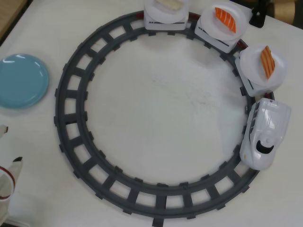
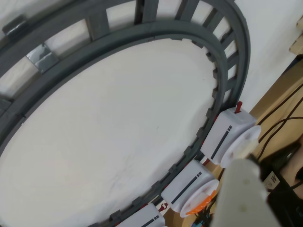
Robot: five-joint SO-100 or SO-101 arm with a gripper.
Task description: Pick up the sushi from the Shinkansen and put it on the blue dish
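From overhead, the Shinkansen (image 1: 265,134) sat on the right side of the grey track (image 1: 75,142), and the sushi (image 1: 267,61) lay on the white plates of the three cars behind the engine. The blue dish (image 1: 21,80) waited well apart at the left edge. Only a sliver of my gripper (image 1: 10,165) showed at lower left there; I could not tell how wide it stood. My wrist view showed one pale finger (image 2: 241,194) across the cars, and no dish.
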